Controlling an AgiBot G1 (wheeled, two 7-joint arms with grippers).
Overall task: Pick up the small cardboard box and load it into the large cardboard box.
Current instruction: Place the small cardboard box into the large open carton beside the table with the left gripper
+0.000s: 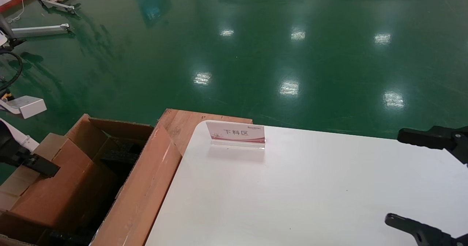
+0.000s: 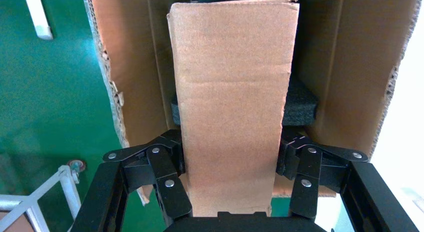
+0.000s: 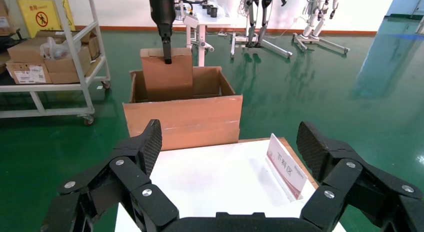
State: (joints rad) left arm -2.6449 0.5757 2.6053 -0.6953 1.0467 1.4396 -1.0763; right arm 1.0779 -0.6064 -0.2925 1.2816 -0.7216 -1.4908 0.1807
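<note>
The left gripper [image 2: 230,187] clamps the small cardboard box [image 2: 232,106] between its fingers, low in the frame. The box hangs over the large cardboard box [image 2: 350,66], probably partly below its rim. To finish well, lower straight onto the black foam [image 2: 300,106] before releasing. The right gripper [image 3: 230,157] waits spread wide over the white table [image 3: 215,177].

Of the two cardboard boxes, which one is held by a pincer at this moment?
The small cardboard box: the left pincer clamps its two sides and holds it over the open large cardboard box, which stands beside the white table ungripped. The right pincer is open, empty.
</note>
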